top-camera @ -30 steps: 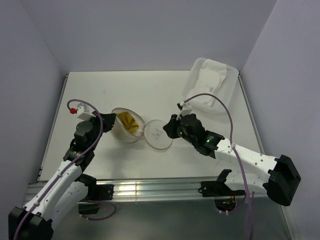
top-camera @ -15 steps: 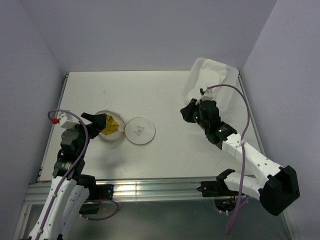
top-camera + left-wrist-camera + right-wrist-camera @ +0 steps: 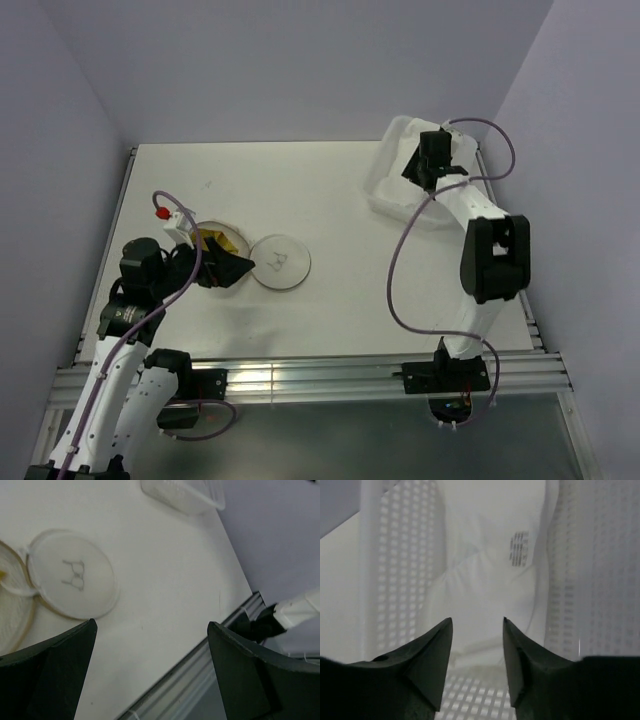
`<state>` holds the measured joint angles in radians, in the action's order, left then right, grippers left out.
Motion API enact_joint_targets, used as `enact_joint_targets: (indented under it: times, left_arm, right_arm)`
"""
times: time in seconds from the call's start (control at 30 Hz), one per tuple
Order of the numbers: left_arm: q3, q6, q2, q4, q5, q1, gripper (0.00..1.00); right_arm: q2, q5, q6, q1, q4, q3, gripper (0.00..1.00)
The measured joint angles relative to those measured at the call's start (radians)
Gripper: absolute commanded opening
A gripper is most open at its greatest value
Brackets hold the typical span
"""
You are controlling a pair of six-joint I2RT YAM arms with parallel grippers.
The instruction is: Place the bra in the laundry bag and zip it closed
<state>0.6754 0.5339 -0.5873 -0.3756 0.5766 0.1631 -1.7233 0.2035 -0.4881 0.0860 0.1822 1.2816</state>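
Bra: white, lies crumpled in the perforated white tray at the far right corner of the table. A small printed label faces up on one fold.

Handling, judged:
- Very light, soft fabric, probably with some padding in the cups.
- No stiffness to lever against, so it will drape and trail its straps when lifted.
- Not fragile and not slippery, but it could snag on the tray's holes or drag over the rim.

Best hold, judged: pinch a raised ridge or the thicker seam where the folds meet near the middle, so both halves hang evenly. A strap-only pinch would leave most of it dangling.

Right gripper: inside the tray above the bra, pointing down at it. Jaws parted to a moderate gap, nothing between them. Cannot tell whether the tips touch the fabric.

Laundry bag: on the near left of the table, well apart from the tray. Its round flap with the black mark lies open and flat beside the body, joined at one edge. Something yellow shows inside the mouth; identity unclear. The zip pull cannot be made out. Judged: the mesh pop-up is featherweight and will slide or collapse if pushed, so it needs steadying while the bra goes in.

Left gripper: just beside the bag, by the flap's near side. Jaws spread wide, holding nothing.
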Motion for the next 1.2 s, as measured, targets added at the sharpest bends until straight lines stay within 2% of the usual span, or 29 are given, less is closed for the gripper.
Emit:
enact_joint_targets:
  times: [0.07,0.1,0.37,0.67,0.7,0.73,0.77,0.8,0.9,1.07,1.2]
  left_arm:
    - [-0.048,-0.002,0.001,-0.011,0.043,0.0,0.99]
    - [-0.064,-0.003,0.006,-0.014,0.062,0.0,0.99]
    - [-0.076,-0.003,0.053,0.037,0.121,0.005,0.99]
    - [-0.076,-0.003,0.067,0.038,0.126,0.02,0.99]
    - [-0.076,-0.003,0.069,0.038,0.126,0.02,0.99]
    - [-0.076,-0.003,0.073,0.038,0.126,0.02,0.99]
    - [-0.076,-0.003,0.075,0.038,0.126,0.021,0.99]
    - [-0.076,-0.003,0.076,0.039,0.126,0.021,0.99]
    - [-0.076,-0.003,0.075,0.039,0.126,0.021,0.99]
    - [-0.076,-0.003,0.078,0.039,0.125,0.021,0.99]
    - [-0.076,-0.003,0.082,0.039,0.125,0.019,0.99]
  right_arm:
    - [-0.135,0.013,0.01,-0.026,0.035,0.129,0.67]
    - [-0.183,0.015,0.013,-0.035,0.056,0.171,0.68]
    - [-0.5,0.008,-0.012,-0.07,0.285,0.499,0.68]
    - [-0.566,-0.042,-0.061,-0.1,0.403,0.603,0.67]
    - [-0.571,-0.053,-0.061,-0.107,0.407,0.606,0.64]
    - [-0.575,-0.06,-0.061,-0.114,0.414,0.606,0.51]
    - [-0.576,-0.069,-0.055,-0.121,0.421,0.605,0.43]
    - [-0.576,-0.077,-0.056,-0.125,0.424,0.603,0.2]
    - [-0.561,-0.094,-0.058,-0.138,0.385,0.558,0.0]
    - [-0.465,-0.128,-0.053,-0.141,0.268,0.415,0.0]
    - [-0.321,-0.162,-0.048,-0.141,0.172,0.306,0.0]
